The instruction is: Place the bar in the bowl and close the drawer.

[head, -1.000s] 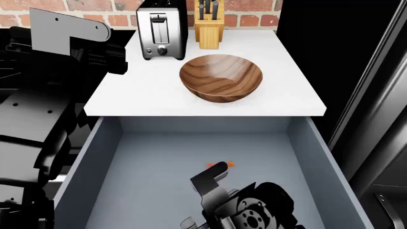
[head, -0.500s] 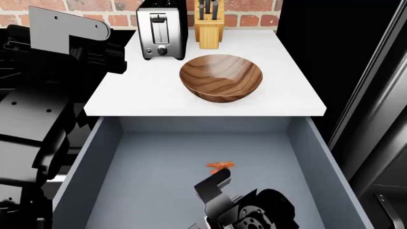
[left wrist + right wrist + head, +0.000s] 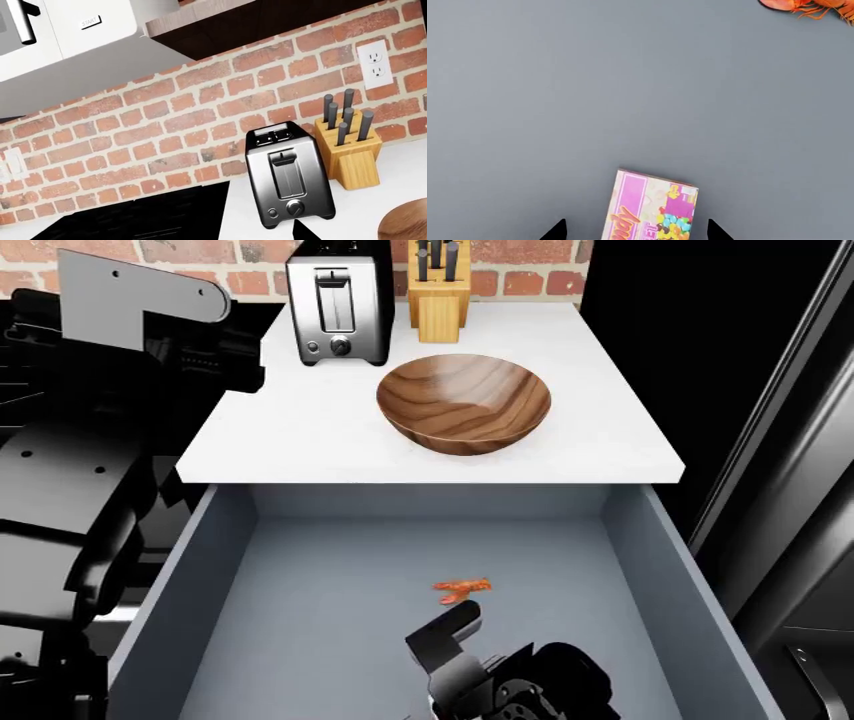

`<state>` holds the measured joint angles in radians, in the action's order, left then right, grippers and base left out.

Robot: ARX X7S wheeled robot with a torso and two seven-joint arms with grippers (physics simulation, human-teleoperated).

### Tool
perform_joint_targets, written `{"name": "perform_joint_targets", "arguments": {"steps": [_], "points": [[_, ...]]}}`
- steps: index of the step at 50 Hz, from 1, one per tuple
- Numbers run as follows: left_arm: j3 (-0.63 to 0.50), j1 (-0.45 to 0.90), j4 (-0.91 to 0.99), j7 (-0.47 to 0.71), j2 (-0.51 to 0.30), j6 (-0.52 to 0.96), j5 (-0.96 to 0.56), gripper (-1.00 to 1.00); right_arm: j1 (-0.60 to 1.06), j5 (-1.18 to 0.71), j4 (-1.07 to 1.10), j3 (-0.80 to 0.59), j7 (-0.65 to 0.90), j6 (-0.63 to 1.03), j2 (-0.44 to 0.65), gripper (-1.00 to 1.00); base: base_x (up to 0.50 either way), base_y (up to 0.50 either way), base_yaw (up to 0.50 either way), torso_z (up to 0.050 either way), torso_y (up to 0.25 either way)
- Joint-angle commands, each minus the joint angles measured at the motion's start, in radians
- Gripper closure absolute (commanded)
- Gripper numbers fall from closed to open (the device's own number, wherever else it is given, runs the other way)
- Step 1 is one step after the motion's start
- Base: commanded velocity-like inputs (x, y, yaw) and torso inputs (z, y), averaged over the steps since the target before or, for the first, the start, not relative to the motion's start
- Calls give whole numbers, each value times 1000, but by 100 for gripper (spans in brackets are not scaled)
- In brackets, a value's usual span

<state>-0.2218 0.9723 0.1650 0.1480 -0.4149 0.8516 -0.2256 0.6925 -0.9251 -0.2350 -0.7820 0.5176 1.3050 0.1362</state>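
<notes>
The bar [image 3: 650, 207], a pink packet with colourful print, lies flat on the drawer's grey floor [image 3: 594, 100]. My right gripper [image 3: 636, 232] hovers over it, open, with a dark fingertip [image 3: 557, 231] on either side and not touching it. In the head view my right arm [image 3: 514, 685] covers the bar. The drawer [image 3: 180, 590] stands pulled out below the counter. The brown wooden bowl [image 3: 463, 403] sits on the white counter and holds nothing. My left gripper [image 3: 213, 235] is up beside the counter's left edge, open; only one fingertip [image 3: 303, 232] shows against the dark.
A small orange-red lobster [image 3: 462, 587] lies on the drawer floor just beyond my right arm. A chrome toaster [image 3: 338, 310] and a wooden knife block [image 3: 439, 295] stand at the back against the brick wall. A dark stove [image 3: 133, 220] lies left of the counter.
My right arm has drawn back toward the drawer's near end, uncovering the lobster. The left arm, bowl and drawer have not moved.
</notes>
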Motion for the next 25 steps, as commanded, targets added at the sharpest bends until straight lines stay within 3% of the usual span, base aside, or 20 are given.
{"name": "perform_joint_targets", "arguments": {"steps": [1, 25], "points": [[1, -1, 6, 2, -3, 4, -3, -100, -3, 9, -24, -27, -16, -30, 1, -100, 0, 0, 0, 0, 0], [-2, -7, 7, 6, -10, 1, -5, -100, -1, 32, -95, -72, -48, -95, 0, -100, 1, 1, 1, 0, 0]]}}
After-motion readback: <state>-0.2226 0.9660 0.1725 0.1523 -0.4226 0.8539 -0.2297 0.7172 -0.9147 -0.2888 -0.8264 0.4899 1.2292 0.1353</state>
